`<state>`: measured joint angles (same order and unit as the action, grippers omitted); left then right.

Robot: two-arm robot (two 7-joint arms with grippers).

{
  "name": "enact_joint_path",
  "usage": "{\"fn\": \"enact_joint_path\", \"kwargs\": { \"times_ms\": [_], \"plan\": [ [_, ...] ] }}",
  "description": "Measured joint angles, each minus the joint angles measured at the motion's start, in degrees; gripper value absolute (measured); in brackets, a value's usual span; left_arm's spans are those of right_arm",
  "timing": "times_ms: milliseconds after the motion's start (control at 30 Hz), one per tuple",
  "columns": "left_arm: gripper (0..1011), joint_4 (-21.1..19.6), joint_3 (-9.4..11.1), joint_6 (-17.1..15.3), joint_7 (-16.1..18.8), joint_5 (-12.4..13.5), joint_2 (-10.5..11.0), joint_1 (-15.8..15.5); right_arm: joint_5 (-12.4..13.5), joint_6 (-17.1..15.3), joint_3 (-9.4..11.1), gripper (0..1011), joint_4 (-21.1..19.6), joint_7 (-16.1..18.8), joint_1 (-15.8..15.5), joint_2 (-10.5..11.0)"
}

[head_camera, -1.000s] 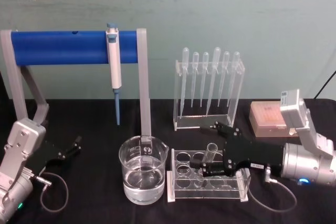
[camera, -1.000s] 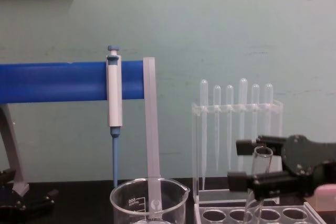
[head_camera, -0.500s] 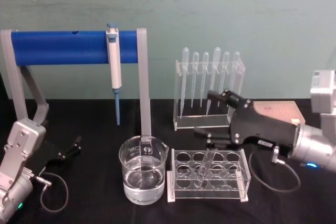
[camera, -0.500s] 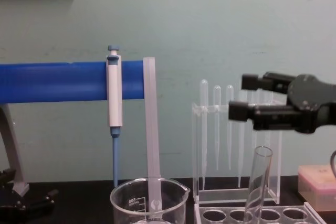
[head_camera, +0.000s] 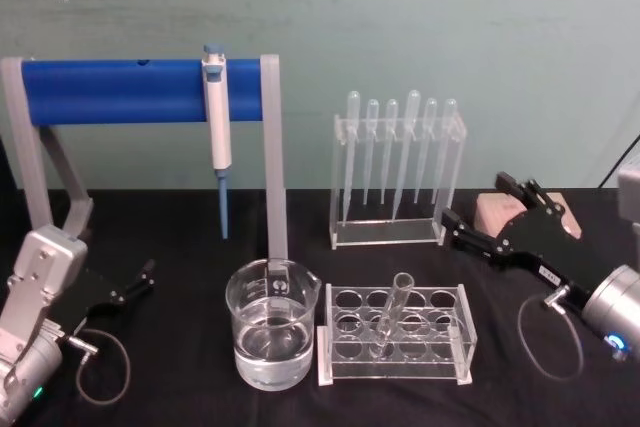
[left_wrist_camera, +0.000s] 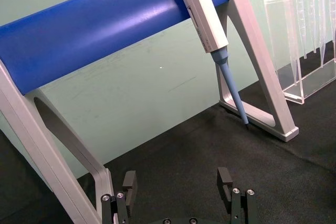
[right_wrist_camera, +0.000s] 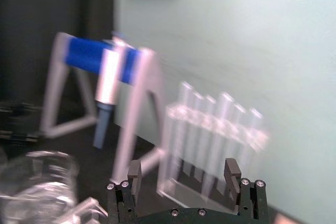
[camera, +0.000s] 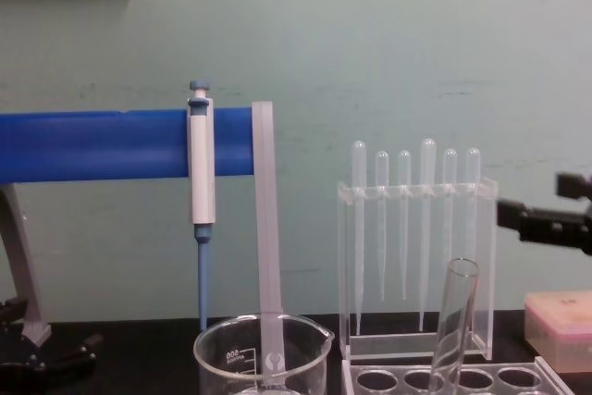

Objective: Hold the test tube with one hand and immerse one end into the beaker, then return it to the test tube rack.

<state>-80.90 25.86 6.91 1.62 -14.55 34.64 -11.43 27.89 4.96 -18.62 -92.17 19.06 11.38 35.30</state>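
- The right tool (head_camera: pixel 485 215), black with two jaws on a silver cylindrical wrist, is raised at the right side of the counter (head_camera: pixel 180 247), angled up and inward toward the pipette stand. Its jaws stand apart and hold nothing.
- In the right wrist view its two fingers (right_wrist_camera: pixel 134 174) are spread wide, with only air between them.
- In the chest view the right tool enters from the right edge, above the rim of the test tube (camera: pixel 455 321) and clear of it.
- The left tool (head_camera: pixel 135 282) rests low at the left of the counter, beside the grey leg of the blue stand (head_camera: pixel 140 89). Its jaws are open and empty.
- The test tube (head_camera: pixel 390 317) is clear, smooth glass with a flared rim. It stands tilted in a hole of the clear rack (head_camera: pixel 395 335), its rim leaning to the right.
- The rack is a transparent plastic block with three rows of round holes, just right of the beaker (head_camera: pixel 272 322).
- The beaker is wide clear glass with a pouring spout and white printed marks, partly filled with clear liquid.
- Behind the rack, a clear stand (head_camera: pixel 398 179) holds six thin plastic pipettes with bulb tops upward.
- A blue-and-white pipettor (head_camera: pixel 217 137) hangs tip down from the blue bar.
- The counter is covered in matte black cloth.
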Motion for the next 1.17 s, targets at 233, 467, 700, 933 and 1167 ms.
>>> {"fn": "enact_joint_path", "kwargs": {
  "times_ms": [233, 467, 700, 933, 1167],
  "plan": [
    [1000, 0.00, 0.00, 0.00, 0.00, 0.00, 0.00, 0.00, -3.43, -5.62, 1.26, 1000, -1.04, -8.92, -2.21, -2.38],
    [1000, 0.00, 0.00, 0.00, 0.00, 0.00, 0.00, 0.00, -5.75, -8.12, 0.94, 1000, 0.16, -10.25, -1.56, -4.15],
    [1000, 0.00, 0.00, 0.00, 0.00, 0.00, 0.00, 0.00, -5.81, -8.16, 0.95, 1000, 0.07, -10.35, -1.62, -4.17],
    [1000, 0.00, 0.00, 0.00, 0.00, 0.00, 0.00, 0.00, -5.82, -8.30, 1.00, 1000, -0.11, -10.71, -1.74, -4.14],
    [1000, 0.00, 0.00, 0.00, 0.00, 0.00, 0.00, 0.00, -5.82, -8.44, 1.04, 1000, -0.24, -10.85, -1.81, -4.14]
  ]
}}
